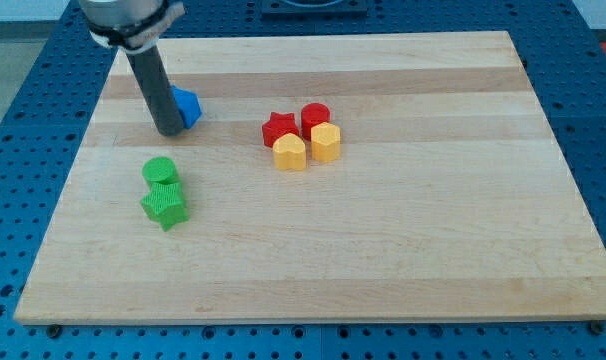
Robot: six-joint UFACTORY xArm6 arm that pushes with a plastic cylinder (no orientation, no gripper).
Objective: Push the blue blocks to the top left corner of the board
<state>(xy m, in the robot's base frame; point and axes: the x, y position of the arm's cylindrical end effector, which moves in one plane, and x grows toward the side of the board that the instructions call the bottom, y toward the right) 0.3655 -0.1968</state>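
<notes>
My tip [170, 130] rests on the counter [403, 250] at about ten o'clock, touching the blue block [188, 107], which sits just at the tip's two o'clock, partly hidden behind the rod. There are no fingers on this rod to open or close. Near the centre, toward twelve o'clock, a red star [278, 128] and red cylinder [315, 117] huddle with two yellow blocks [290, 153] [325, 142]. At eight o'clock, a green cylinder [160, 171] touches a green star [165, 207].
</notes>
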